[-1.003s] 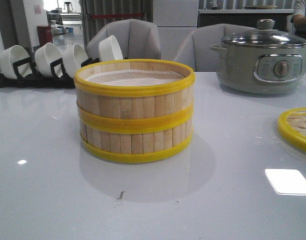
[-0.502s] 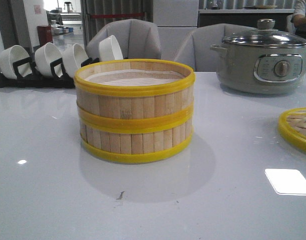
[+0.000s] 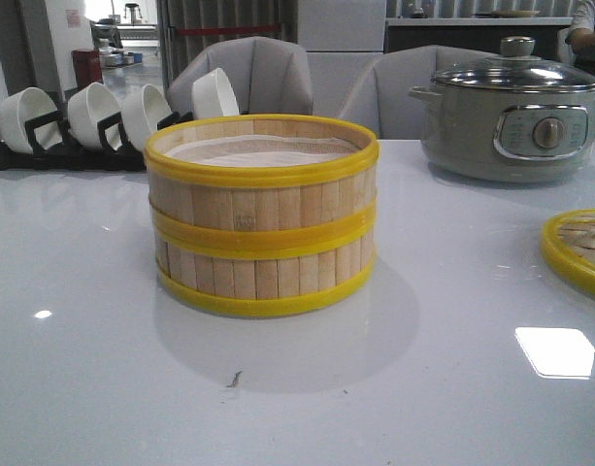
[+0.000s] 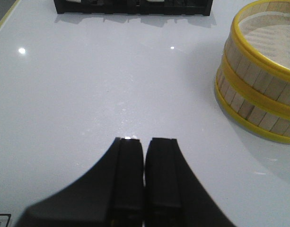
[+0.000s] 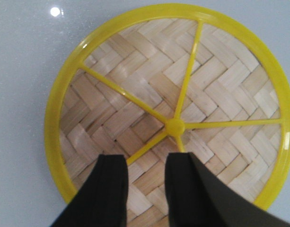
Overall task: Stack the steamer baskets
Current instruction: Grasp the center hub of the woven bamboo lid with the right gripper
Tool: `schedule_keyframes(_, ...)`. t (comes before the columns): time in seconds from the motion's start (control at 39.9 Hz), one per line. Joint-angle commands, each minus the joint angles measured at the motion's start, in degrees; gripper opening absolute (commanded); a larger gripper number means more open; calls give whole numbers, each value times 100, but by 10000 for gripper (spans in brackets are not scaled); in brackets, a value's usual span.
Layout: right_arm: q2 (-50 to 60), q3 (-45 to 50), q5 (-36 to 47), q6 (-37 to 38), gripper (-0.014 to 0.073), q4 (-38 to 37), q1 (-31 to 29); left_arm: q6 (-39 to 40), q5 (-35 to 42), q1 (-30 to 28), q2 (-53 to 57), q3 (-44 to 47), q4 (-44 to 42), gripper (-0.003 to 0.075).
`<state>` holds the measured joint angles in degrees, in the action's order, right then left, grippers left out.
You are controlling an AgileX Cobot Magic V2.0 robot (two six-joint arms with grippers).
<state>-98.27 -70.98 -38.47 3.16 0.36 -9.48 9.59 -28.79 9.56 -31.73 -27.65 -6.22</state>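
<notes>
Currently: upper steamer basket (image 3: 262,180) stacked on lower steamer basket (image 3: 266,277), bench (image 3: 93,340); left end effector (image 4: 144,142) closed, empty; right end effector (image 5: 145,163) slightly parted, empty, over woven lid (image 5: 215,94).

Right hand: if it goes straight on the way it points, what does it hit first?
Likely the round woven-bamboo lid with yellow rim and spokes: the right hand, fingers apart, points down at it near the hub. The gap to it is unclear.
</notes>
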Motion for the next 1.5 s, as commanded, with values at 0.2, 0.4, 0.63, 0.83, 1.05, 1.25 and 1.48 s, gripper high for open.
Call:
schedule_keyframes(0.2, -100, -517, 52, -17, 318, -36, -205, 57, 464, 47, -2, -165, -26, 85)
schedule_keyframes(0.4, -246, -530, 94, -17, 318, -36, -205, 57, 474, 47, -2, -165, -26, 85)
schedule_keyframes(0.63, -436, -530, 108, -17, 318, -36, -205, 57, 476, 47, -2, -165, -26, 85)
schedule_keyframes(0.83, -609, -530, 210, -17, 318, -36, -205, 57, 485, 47, -2, -165, -26, 85)
schedule_keyframes(1.05, -622, -530, 397, -17, 318, -66, -205, 57, 485, 47, -2, -165, -26, 85)
schedule_keyframes(1.25, -622, -530, 466, -17, 318, -66, -205, 57, 485, 47, -2, -165, -26, 85)
schedule_keyframes(1.48, -627, -530, 644, -17, 318, -36, -205, 57, 485, 47, -2, -165, -26, 85)
